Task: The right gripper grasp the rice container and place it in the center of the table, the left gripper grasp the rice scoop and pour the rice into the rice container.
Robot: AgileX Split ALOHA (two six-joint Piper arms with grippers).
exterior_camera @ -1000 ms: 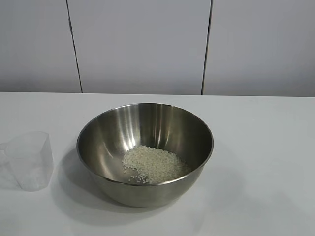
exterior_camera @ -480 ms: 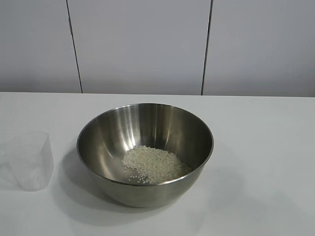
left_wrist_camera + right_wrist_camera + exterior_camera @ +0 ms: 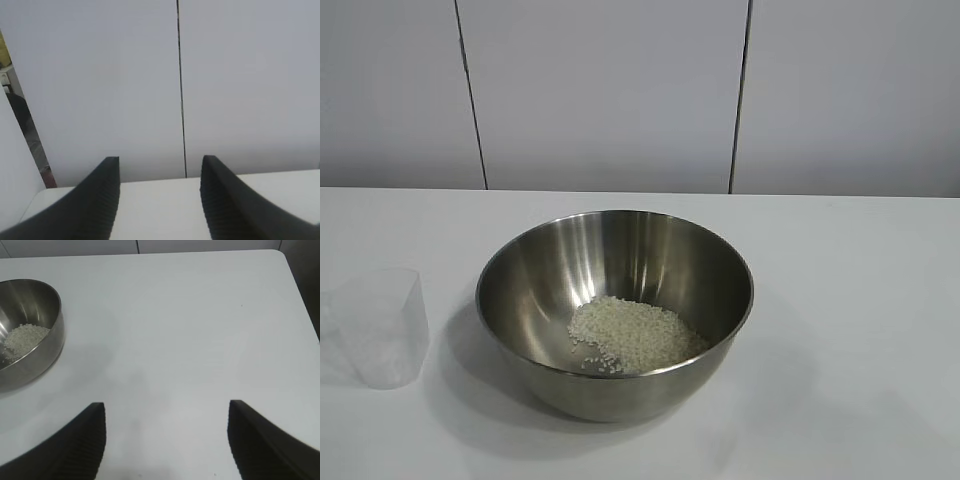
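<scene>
Exterior view: rice container (image 3: 614,310) is sitting about mid-worktop (image 3: 860,300), a wide shiny steel bowl w/ a loose pile of white rice (image 3: 635,335) lying in its bottom, a bit toward the near side. Rice scoop (image 3: 382,325) is standing upright on the worktop near the view's left edge, apart from the bowl, clear plastic, tapering to its base, looking empty; no arm is showing here. Judging by looks, the bowl is stiff, fairly heavy for its thin rim, slick on the outside, so best taken at the rim w/ one finger inside and one outside; the scoop is light, thin-walled, prob. easy to squash or tip, so gripping across the wall near the top w/ gentle force seems right. Left wrist view: left pincer (image 3: 160,200) is standing open, nothing btwn its fingers, aiming past the far worktop edge at the white wall panels. Right wrist view: right pincer (image 3: 167,440) is hanging open wide and empty above bare worktop, w/ the bowl and its rice off to one side, well apart from the fingers. Both task steps are looking done.
</scene>
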